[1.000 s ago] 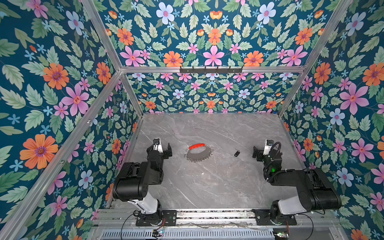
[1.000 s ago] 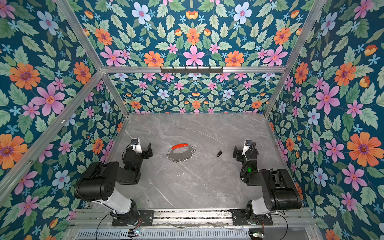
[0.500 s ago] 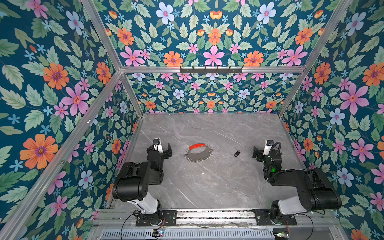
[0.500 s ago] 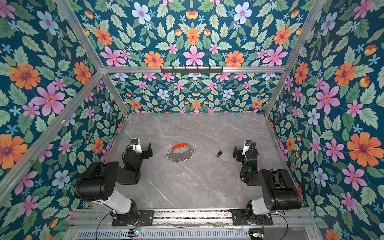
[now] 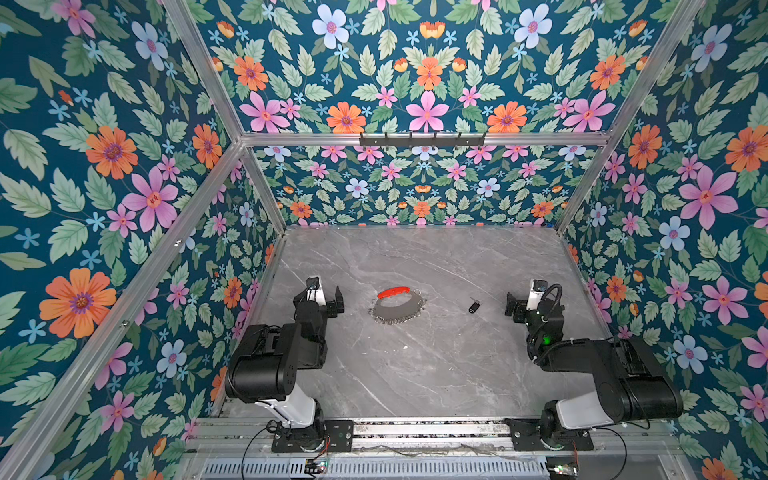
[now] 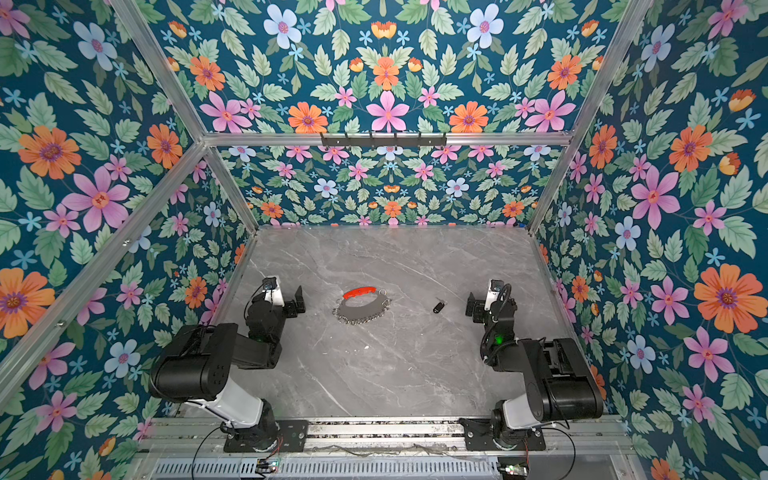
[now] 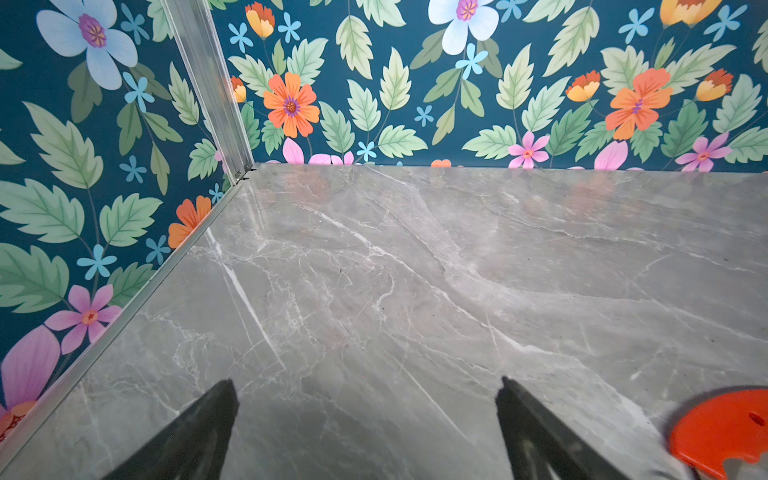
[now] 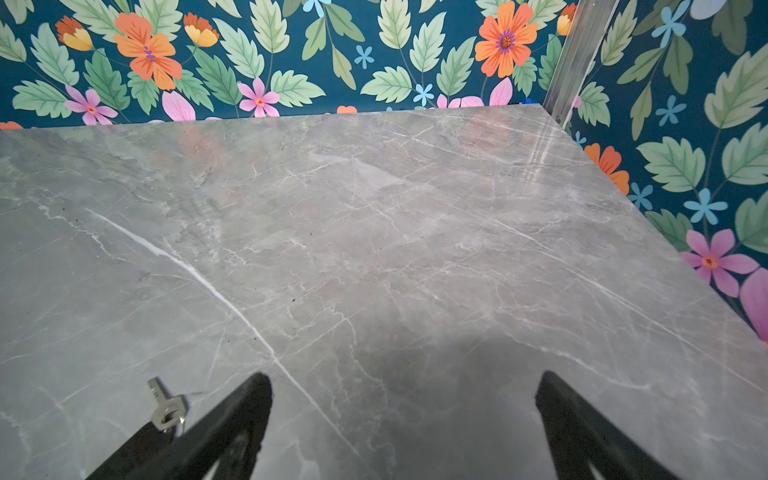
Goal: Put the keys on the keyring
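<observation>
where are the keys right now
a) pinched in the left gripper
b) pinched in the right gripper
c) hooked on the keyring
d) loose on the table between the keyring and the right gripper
d: in both top views the keys lie alone on the table, clear of the keyring and of the right gripper, whose jaws stand open and empty.

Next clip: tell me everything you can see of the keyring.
The keyring is a large grey crescent-shaped metal plate lying flat on the grey marble-look table, near the middle in both top views. Many small steel loops fringe most of it; a curved red bar, plastic by its look, spans the far side as a handle. One end of that bar shows in the left wrist view. Only the table touches it; the keys lie apart, to its right, not yet on it.
</observation>
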Available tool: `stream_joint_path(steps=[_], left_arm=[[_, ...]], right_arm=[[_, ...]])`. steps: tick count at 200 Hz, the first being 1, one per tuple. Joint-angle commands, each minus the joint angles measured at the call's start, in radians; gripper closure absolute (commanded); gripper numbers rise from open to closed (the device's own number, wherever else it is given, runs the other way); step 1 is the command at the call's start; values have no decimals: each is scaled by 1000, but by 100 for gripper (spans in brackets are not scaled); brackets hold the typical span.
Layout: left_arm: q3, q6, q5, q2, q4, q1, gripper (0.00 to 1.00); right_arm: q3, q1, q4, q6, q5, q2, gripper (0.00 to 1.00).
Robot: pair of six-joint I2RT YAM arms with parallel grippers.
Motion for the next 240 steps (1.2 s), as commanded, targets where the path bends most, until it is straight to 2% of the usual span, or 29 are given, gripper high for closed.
stream_joint_path(steps=[1, 46, 93, 118, 186, 218, 231, 240], left_arm=[[1, 3, -6, -2, 9, 1, 0], [3, 3, -5, -2, 3, 1, 0], [0, 3, -6, -2, 10, 1, 0], [-15, 12, -57, -4, 38, -18, 0], [-26, 18, -93, -4, 59, -35, 0], [-55, 19, -189, -13, 117, -62, 0], [-79, 22, -231, -46, 150, -71, 0], [-78, 33, -302, -103, 95, -103, 0]], right_arm=[[-1, 1, 33, -2, 4, -4, 1], [-40, 17, 133, -23, 13, 0, 1], [-14, 12, 79, -18, -3, -3, 1], [15, -9, 3, 1, -37, -7, 1], [-24, -4, 85, -19, -50, -10, 1], [-94, 67, 224, -56, 102, -37, 1], [-86, 159, 154, -148, 173, -121, 1], [-59, 256, 21, -235, 211, -218, 1]])
